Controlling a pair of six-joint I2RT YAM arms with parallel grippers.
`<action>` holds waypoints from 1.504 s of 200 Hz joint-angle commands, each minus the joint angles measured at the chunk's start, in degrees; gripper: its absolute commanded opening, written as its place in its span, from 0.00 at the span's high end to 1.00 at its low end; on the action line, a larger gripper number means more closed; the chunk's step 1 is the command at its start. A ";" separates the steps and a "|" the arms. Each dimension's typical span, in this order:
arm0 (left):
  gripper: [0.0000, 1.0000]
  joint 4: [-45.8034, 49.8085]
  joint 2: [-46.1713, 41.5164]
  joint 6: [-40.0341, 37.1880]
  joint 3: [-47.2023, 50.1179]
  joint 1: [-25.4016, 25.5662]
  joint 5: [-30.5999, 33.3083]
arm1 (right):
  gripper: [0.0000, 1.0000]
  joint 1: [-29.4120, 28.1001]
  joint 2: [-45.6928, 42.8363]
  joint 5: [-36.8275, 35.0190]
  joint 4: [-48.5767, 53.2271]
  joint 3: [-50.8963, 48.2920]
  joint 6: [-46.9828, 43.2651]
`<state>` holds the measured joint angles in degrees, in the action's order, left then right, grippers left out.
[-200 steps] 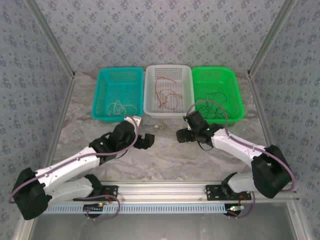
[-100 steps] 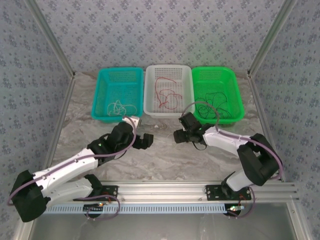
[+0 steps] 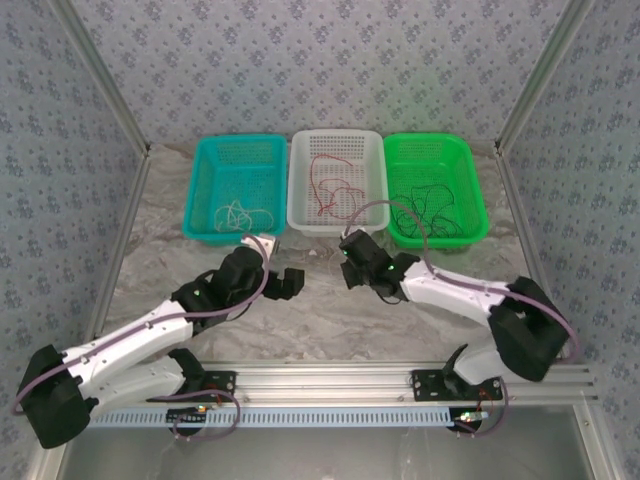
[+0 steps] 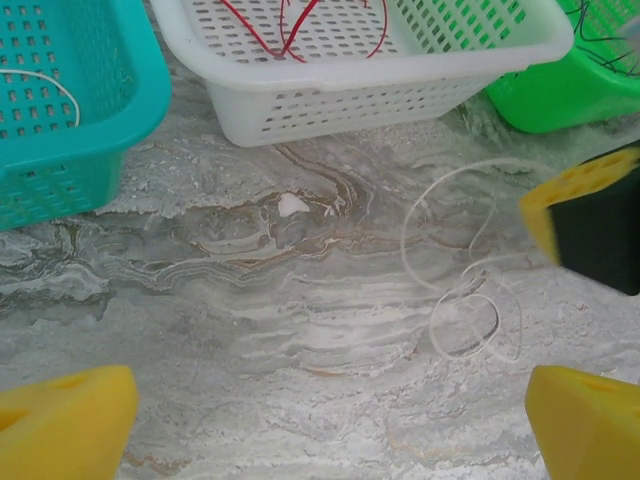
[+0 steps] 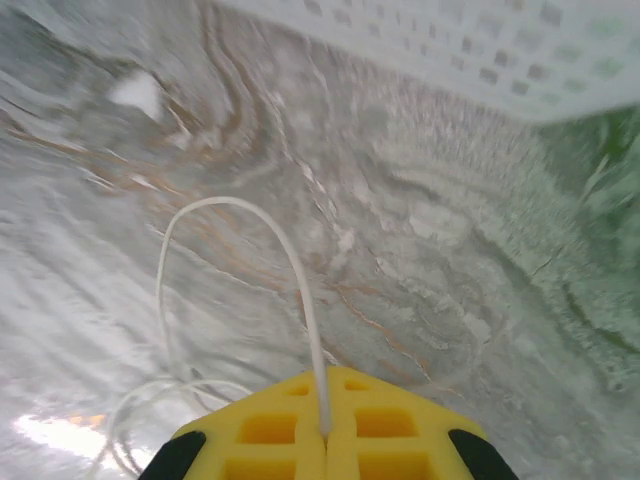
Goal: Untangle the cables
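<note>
A thin white cable lies in loose loops on the marble table in front of the white basket. My right gripper is shut on one strand of it, which arcs away from the yellow pads. In the top view the right gripper is low over the table's middle. My left gripper faces it from the left, open, with nothing between its fingers. A red cable sits in the white basket, a black cable in the green one, and another white cable in the teal one.
Three baskets stand in a row at the back: teal, white and green. The two grippers are close together just in front of them. Metal frame posts line both sides of the table.
The right arm has swung left toward the middle of the table and its jaws have shut on the white cable. The left arm has barely moved.
</note>
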<state>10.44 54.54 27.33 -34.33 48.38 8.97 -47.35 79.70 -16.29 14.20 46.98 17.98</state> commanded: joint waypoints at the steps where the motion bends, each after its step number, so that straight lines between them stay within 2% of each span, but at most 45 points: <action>1: 0.01 -2.52 0.64 0.15 -0.39 0.17 -0.86 | 0.97 -1.30 -5.68 -2.39 2.50 1.10 -1.62; 28: 0.01 -4.88 2.11 -1.34 -1.81 0.23 -3.87 | 0.95 -2.29 -10.55 0.48 2.69 1.34 -2.66; 76: 0.01 -8.01 3.29 -2.46 -3.25 0.47 -4.62 | 0.94 -2.60 -16.24 7.29 0.82 0.77 -3.34; 175: 0.08 -13.93 8.52 -3.34 -5.64 1.99 -6.51 | 0.93 -2.98 -18.79 15.60 -6.75 -3.44 -3.39; 211: 0.25 -12.20 12.73 -2.82 -7.91 2.17 -2.38 | 0.93 -3.02 -21.02 18.69 -9.17 -4.78 -3.10; 243: 0.32 -13.78 16.24 -2.81 -8.72 2.28 -1.54 | 0.93 -3.04 -23.52 22.01 -10.42 -5.91 -2.10; 251: 0.37 -14.01 17.05 -2.90 -8.90 2.26 -1.07 | 0.93 -3.02 -24.11 22.32 -10.45 -5.94 -1.75; 277: 0.62 -11.53 18.89 -2.68 -9.75 2.29 4.16 | 0.94 -2.93 -26.76 20.83 -9.55 -6.82 -1.71; 301: 0.71 -9.11 17.55 -3.90 -8.89 2.26 8.54 | 0.95 -2.42 -29.92 18.25 -5.34 -7.04 -2.22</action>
<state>-0.78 73.41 24.53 -42.30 50.39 11.25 -50.02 52.99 3.86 5.65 40.51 15.62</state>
